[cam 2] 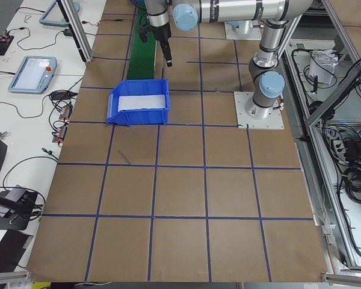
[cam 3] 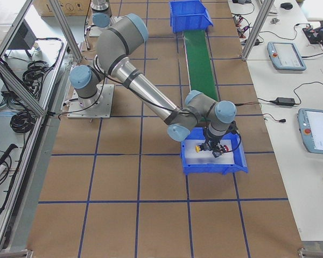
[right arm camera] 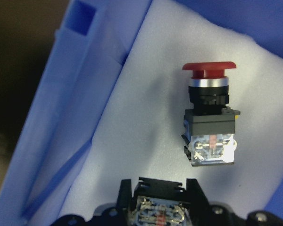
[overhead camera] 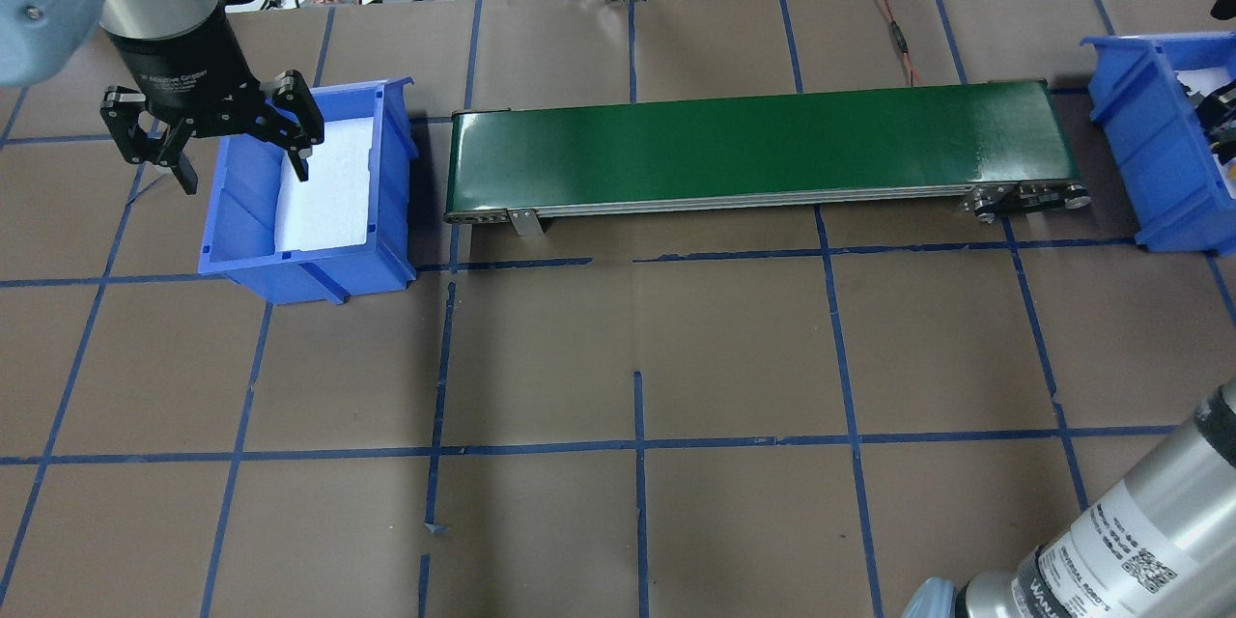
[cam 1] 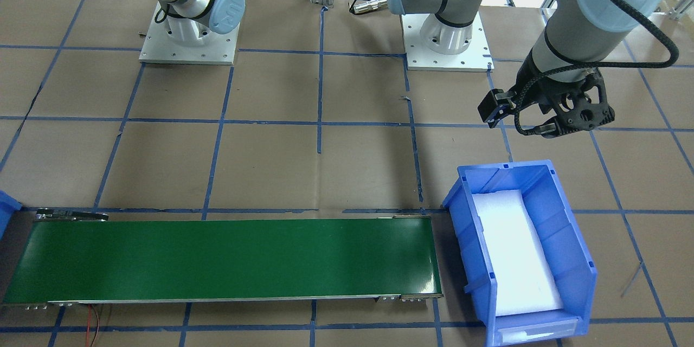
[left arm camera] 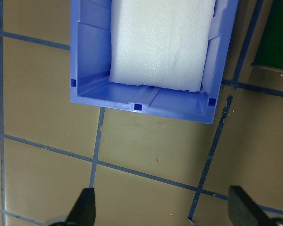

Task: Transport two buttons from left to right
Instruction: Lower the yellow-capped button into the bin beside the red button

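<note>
Blue-taped brown table point(overhead camera: 734, 357); left fingers point(overhead camera: 297, 143) spread; right fingers point(overhead camera: 1222, 108), state unclear, in blue bin point(overhead camera: 1139, 145).

Left arm point(cam 1: 574, 27) & right arm point(cam 3: 151, 95): silver tubes, grey joint housings, pale-blue round joint caps point(cam 1: 226, 9) w/ embossed logo. Left arm has a black braided cable point(cam 1: 672, 38) running along it and a black camera box point(cam 1: 490, 108) at the wrist. Left gripper point(overhead camera: 241, 174): black, linked two-finger type, white lettering on collar. Right arm carries a white label point(overhead camera: 1125, 546) w/ black text & QR code. Each arm sits on a square pale metal plate point(cam 1: 187, 57) w/ screws round the edge.
</note>
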Motion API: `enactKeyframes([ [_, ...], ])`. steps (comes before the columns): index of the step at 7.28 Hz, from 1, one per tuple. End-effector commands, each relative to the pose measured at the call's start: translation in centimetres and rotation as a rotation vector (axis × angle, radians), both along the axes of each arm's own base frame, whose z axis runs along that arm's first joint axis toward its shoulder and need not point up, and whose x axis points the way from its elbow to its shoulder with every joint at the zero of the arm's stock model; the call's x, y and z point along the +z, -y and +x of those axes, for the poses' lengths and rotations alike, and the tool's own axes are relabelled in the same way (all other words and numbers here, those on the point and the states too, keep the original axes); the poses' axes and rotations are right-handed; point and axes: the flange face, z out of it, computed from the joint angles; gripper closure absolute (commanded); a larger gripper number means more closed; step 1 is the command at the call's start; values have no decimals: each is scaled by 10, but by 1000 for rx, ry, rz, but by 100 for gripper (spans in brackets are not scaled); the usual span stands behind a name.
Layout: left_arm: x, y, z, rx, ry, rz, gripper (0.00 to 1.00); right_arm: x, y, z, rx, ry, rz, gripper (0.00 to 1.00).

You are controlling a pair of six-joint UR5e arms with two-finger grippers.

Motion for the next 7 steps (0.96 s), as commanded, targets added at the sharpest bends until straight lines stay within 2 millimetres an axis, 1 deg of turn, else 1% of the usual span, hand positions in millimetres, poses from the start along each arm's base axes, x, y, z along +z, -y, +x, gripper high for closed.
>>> enactKeyframes([
  [1, 0, 0, 0, 1, 0, 1, 0, 0, -1, -1, -2, -5, 5, 94],
  [4, 0, 0, 0, -1, 0, 2, 0, -4, -3, -3, -3, -2, 10, 94],
  [7, -2, 0, -1, -1, -2, 5, 0, -10, -7, -14, -15, 2, 15, 94],
])
